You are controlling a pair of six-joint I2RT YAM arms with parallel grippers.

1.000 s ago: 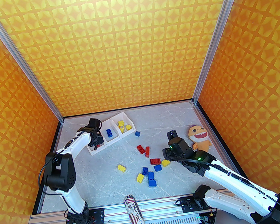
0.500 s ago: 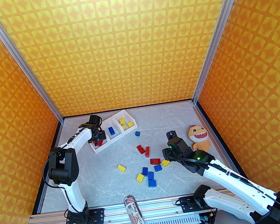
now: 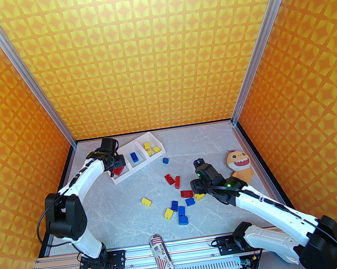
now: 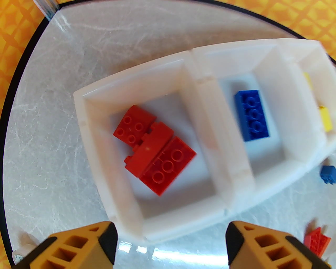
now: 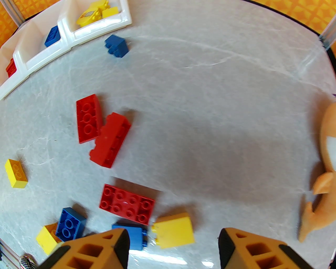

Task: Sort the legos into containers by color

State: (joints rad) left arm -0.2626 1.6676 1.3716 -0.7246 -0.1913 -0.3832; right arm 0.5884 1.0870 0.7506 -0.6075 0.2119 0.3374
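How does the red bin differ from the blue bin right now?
The red bin holds three red bricks bunched together; the blue bin holds one blue brick. The red bin is the end compartment of the row; the blue bin is the middle one. Both are white and open-topped.

Left arm (image 3: 83, 177) reaches far forward, elbow raised; left gripper (image 4: 170, 236) points down, jaws apart, empty. Right arm (image 3: 270, 209) extends forward and inward; right gripper (image 5: 173, 244) low, jaws apart, empty.
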